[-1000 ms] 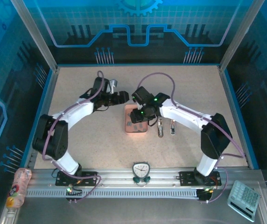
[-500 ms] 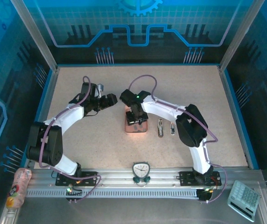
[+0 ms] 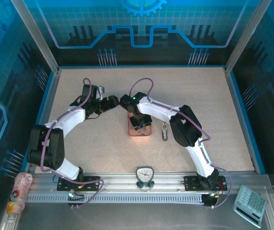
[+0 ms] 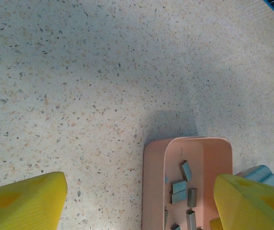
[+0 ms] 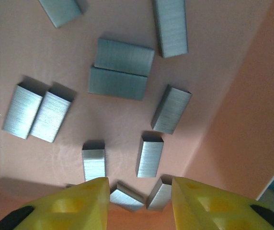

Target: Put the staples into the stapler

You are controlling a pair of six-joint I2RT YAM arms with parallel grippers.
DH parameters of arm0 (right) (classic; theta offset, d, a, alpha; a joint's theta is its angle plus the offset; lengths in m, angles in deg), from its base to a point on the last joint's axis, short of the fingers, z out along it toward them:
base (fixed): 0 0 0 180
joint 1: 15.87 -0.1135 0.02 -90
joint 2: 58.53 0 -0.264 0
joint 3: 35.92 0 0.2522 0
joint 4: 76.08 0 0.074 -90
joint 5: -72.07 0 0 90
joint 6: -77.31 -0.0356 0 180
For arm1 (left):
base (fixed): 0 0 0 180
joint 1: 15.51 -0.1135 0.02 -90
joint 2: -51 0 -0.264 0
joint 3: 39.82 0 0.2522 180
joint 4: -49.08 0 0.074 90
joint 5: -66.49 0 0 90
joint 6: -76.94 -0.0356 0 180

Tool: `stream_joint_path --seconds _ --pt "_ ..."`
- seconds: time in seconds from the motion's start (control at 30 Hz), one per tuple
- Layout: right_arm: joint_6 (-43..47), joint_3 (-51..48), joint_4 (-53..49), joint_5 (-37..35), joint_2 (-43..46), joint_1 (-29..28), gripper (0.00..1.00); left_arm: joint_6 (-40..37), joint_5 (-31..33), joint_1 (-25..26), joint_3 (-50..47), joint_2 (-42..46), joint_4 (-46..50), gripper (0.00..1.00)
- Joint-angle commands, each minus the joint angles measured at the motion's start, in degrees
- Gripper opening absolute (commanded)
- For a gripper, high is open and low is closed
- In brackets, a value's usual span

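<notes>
At the far left, on the metal rail along the near edge, a clear plastic container (image 3: 18, 190) with coloured bits inside.

Further in, over the bare speckled table (image 3: 199, 96), the left gripper (image 4: 137, 191). Yellow fingers (image 4: 24, 206) spread wide, nothing between them but table top. Close to the far left corner of the pink tray (image 4: 152, 191), not touching it. From the left wrist, that end of the tray low and right of centre, a few grey strips visible inside.

In the middle, the pink tray flat on the table, long side running away from the arm bases. Inside it, the staples (image 5: 121, 69): several short grey strips loose on the tray floor, some in touching side-by-side pairs, others alone and at odd angles.

Down in the tray, the right gripper (image 5: 139, 188). Yellow fingertips (image 5: 86, 196) parted, much less widely than the left pair, low over the strips. Two strips in the gap between the tips, both flat on the tray floor, none lifted. Right-hand strip close against the right tip; cannot tell whether touching.

Nearer the bases, at the centre of the rail, a small clock (image 3: 144, 176).

Just right of the tray, a small stapler (image 3: 165, 131) on the table, lengthwise like the tray, apart from it, close to the right arm's dark elbow.

At the far right, on the near corner, a pale calculator (image 3: 250, 205).
</notes>
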Motion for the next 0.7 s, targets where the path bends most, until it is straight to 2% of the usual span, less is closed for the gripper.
stream_joint_path --seconds 0.0,0.23,0.47,0.67 --pt "-1.5 2.1 -3.7 -0.8 -2.1 -0.3 0.37 0.6 -1.0 -0.9 -0.1 -0.9 -0.5 0.81" --pt "-1.2 4.1 -4.1 0.4 -4.7 -0.2 0.32 0.6 -1.2 -1.0 0.1 -1.1 -0.4 0.81" --pt "-0.9 4.6 -4.4 0.1 -5.3 -0.2 0.34 0.7 -1.4 -1.1 0.1 -1.2 -0.5 0.81" --pt "0.8 4.0 -1.3 3.4 -5.4 -0.2 0.32 0.6 -1.5 -1.1 0.1 -1.4 -0.4 0.81"
